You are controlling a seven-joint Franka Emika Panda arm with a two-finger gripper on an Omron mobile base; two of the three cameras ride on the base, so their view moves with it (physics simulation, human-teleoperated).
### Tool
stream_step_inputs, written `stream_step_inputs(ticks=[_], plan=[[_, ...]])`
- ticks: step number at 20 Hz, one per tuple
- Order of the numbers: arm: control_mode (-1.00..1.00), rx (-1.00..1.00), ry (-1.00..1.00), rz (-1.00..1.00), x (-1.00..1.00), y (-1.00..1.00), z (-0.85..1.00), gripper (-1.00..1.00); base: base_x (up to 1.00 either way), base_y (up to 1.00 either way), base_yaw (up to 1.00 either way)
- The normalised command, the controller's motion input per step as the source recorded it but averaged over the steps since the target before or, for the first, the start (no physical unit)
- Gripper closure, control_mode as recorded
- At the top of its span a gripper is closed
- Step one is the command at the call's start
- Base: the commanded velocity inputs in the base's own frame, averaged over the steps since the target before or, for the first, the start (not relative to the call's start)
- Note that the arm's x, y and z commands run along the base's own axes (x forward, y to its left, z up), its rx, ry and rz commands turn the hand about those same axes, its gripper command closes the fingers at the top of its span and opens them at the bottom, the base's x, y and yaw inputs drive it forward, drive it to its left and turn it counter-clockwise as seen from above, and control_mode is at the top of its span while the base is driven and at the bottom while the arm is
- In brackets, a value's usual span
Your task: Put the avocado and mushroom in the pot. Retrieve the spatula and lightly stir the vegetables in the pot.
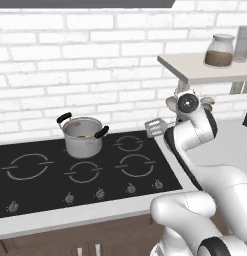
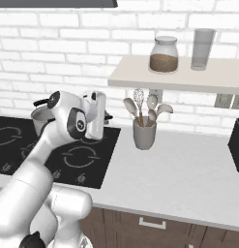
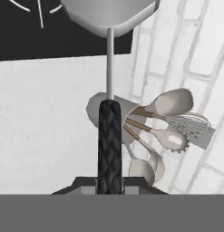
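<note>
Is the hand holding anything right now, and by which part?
Yes: the hand holds the spatula by the lower end of its black handle, head pointing away.

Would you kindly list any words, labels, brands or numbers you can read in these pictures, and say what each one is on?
There is no readable text.
The jar on the shelf carries no label.
The stove has only ring marks and plain knobs, no numbers.
The pot, the spatula and the utensil cup are unmarked.

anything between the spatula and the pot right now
Nothing visible does. The end effector holds the spatula above the cooktop's right edge, and the pot sits open on the back burner across bare glass.
</note>
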Motion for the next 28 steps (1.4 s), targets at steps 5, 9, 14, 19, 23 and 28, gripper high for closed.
stream_step_inputs(ticks=[5,9,14,19,23,28], plan=[[-1.00,-0.29,0.00,0.23,0.79,1.00,0.29,1.00,0.00,0.00,0.00],[-1.00,-0.23,0.00,0.23,0.94,0.94,0.63,1.00,0.00,0.00,0.00],[-1.00,-0.23,-0.01,0.26,0.94,0.85,0.59,1.00,0.00,0.00,0.00],[-1.00,-0.40,-0.16,0.28,0.61,1.00,0.00,1.00,0.00,0.00,0.00],[-1.00,-0.40,-0.18,0.23,0.66,0.98,-0.07,1.00,0.00,0.00,0.00],[-1.00,-0.30,-0.01,0.15,0.44,0.98,-0.50,1.00,0.00,0.00,0.00]])
